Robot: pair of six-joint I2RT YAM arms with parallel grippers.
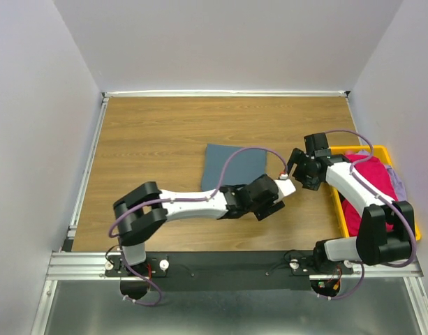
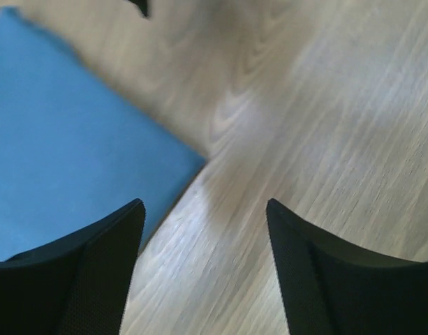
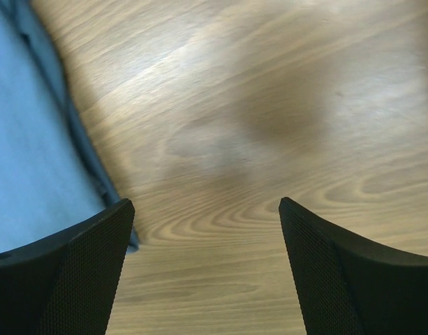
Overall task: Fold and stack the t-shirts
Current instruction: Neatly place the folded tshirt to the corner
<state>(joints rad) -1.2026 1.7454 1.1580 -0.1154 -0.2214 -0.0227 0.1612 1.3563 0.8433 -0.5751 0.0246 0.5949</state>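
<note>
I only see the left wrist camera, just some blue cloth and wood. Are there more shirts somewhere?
Observer: Yes. A magenta-pink t-shirt sits in the yellow bin at the far right.
Operator: Is my blue one folded?
Observer: From the top camera, the blue-grey t-shirt lies flat as a neat folded rectangle in the middle of the table.
Operator: Where's the other arm?
Observer: The right gripper is open and holds nothing. It is over the wood just right of that shirt.
</note>
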